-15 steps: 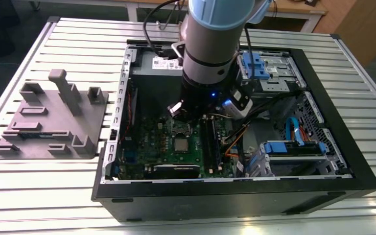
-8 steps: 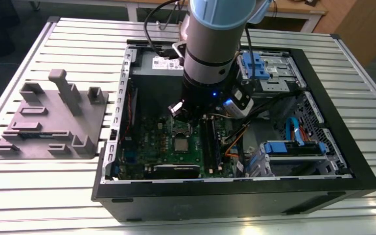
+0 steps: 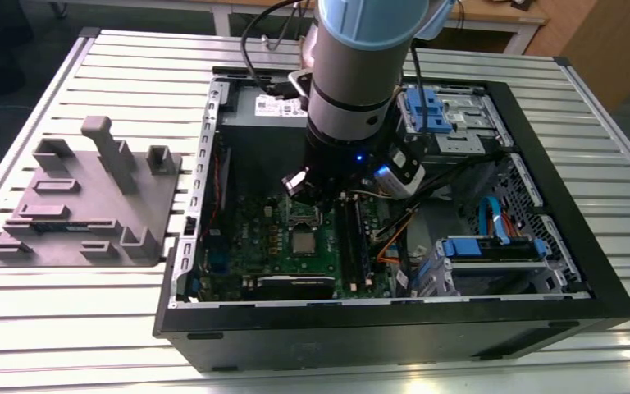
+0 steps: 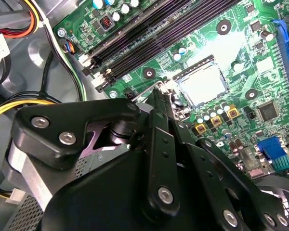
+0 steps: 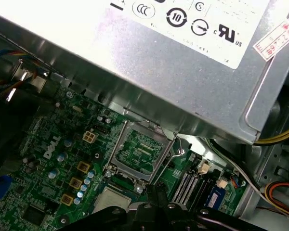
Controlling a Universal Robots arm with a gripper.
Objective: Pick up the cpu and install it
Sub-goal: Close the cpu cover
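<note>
The cpu [image 3: 303, 242], a small flat square chip with a shiny silver-grey top, lies in its socket on the large green circuit board [image 3: 252, 238]. The socket's hinged metal frame [image 5: 141, 150] stands open just beside the chip. The black gripper [image 4: 156, 103] hangs close over the chip, jaws drawn together on nothing. The big grey metal box [image 5: 183, 82] sits beyond the frame.

Green board [image 4: 216, 57], silver-grey cpu [image 4: 203, 85], black case [image 3: 403, 332], blue drive clips [image 3: 430, 111], grey ribbed table [image 3: 63, 320].
</note>
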